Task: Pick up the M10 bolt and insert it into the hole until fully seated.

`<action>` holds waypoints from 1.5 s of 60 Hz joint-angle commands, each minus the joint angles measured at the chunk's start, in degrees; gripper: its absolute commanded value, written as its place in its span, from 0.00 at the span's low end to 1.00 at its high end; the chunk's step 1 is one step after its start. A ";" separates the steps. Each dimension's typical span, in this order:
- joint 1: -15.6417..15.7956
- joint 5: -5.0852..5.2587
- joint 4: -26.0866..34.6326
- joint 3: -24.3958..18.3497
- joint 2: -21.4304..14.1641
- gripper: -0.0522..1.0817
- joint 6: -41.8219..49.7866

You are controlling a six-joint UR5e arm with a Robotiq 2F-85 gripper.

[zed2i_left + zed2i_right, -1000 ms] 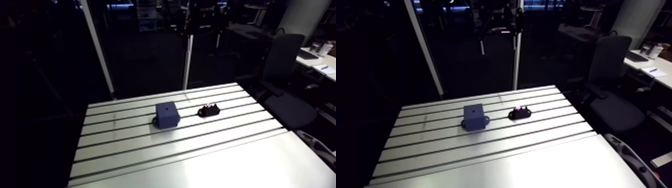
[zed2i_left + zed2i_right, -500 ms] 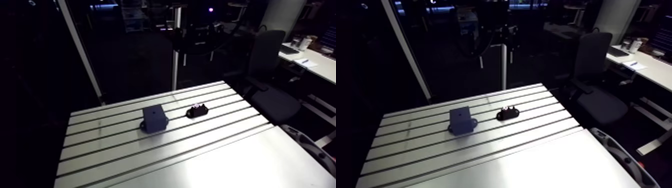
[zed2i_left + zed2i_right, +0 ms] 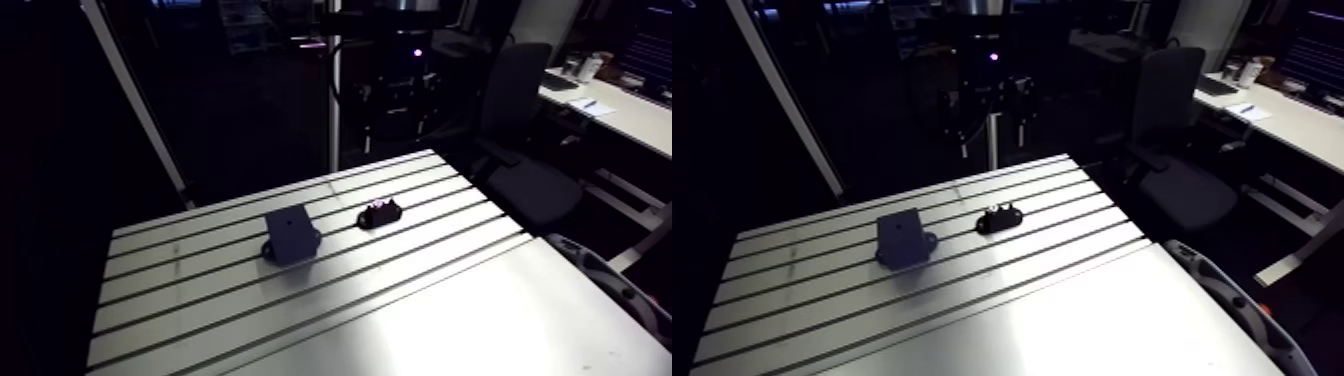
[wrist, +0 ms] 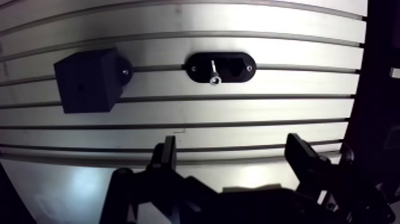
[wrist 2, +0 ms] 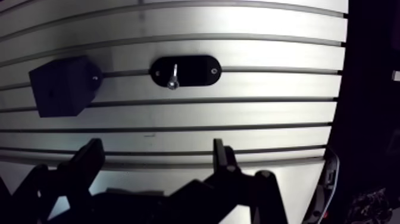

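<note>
1. On the slotted bench (image 4: 238, 113), ahead of the gripper: one black oval holder (image 4: 241, 67), with the M10 bolt (image 4: 213, 71) standing in its middle.
2. Beside the holder, on the same bench slot but apart from it: one dark blue block (image 4: 86, 80) with a small flange at its base.
3. Above the bench's near slots: gripper (image 4: 232, 143) — fingers spread wide, nothing between them.

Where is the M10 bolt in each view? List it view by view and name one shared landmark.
Arm view: the M10 bolt shows only as a small glint atop the black holder, mid-table, beside the dark blue block.
Wrist view: the M10 bolt sits in the black holder, ahead of the open gripper.
Shared landmark: the dark blue block, next to the holder in both.
</note>
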 commanded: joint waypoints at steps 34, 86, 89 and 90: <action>-0.06 0.50 -6.00 2.03 5.03 0.06 0.54; 0.12 0.28 -8.65 3.54 8.18 0.32 1.07; 0.19 0.27 -8.82 3.54 8.27 0.32 1.07; 0.20 0.19 -8.92 3.54 8.44 0.33 1.14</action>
